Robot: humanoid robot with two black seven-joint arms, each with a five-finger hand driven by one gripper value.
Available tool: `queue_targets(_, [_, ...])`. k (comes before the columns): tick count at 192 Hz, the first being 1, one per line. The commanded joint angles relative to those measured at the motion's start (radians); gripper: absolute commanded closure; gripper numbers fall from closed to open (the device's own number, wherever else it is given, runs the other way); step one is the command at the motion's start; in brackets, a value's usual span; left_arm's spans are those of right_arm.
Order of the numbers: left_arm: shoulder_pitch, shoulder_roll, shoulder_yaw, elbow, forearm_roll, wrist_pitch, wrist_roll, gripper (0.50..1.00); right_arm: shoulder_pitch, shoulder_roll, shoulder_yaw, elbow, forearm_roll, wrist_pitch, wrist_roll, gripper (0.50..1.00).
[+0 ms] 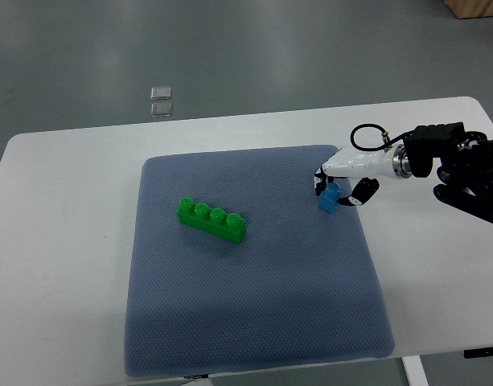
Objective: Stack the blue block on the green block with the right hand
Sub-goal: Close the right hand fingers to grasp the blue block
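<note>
I see the blue block near the right edge of the grey-blue mat, tilted, with my right hand curled narrowly around it, fingers touching both sides. The green block lies well apart to the left of the hand, its long axis running diagonally from upper left to lower right, studs up. By my judgement the carry must go leftward and slightly toward me; the left arm is out of view.
</note>
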Motion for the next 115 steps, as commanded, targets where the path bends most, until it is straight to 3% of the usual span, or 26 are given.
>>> queue_targets(1, [0.0, 0.0, 0.0, 0.0, 0.0, 0.0, 0.0, 0.5, 0.0, 0.0, 0.0, 0.0, 0.003, 0.0, 0.002, 0.822])
queue_targets(48, [0.0, 0.0, 0.0, 0.0, 0.0, 0.0, 0.0, 0.5, -0.003, 0.003, -0.003, 0.001, 0.004, 0.005, 0.006, 0.824])
queue_targets(74, [0.0, 0.0, 0.0, 0.0, 0.0, -0.001, 0.0, 0.5, -0.001, 0.002, -0.003, 0.003, 0.004, 0.006, 0.006, 0.877])
queue_targets(101, [0.0, 0.0, 0.0, 0.0, 0.0, 0.0, 0.0, 0.5, -0.001, 0.002, -0.003, 0.003, 0.004, 0.006, 0.008, 0.887])
queue_targets(115, [0.0, 0.0, 0.0, 0.0, 0.0, -0.001, 0.0, 0.5, -0.001, 0.002, -0.005, 0.008, 0.004, 0.006, 0.008, 0.926])
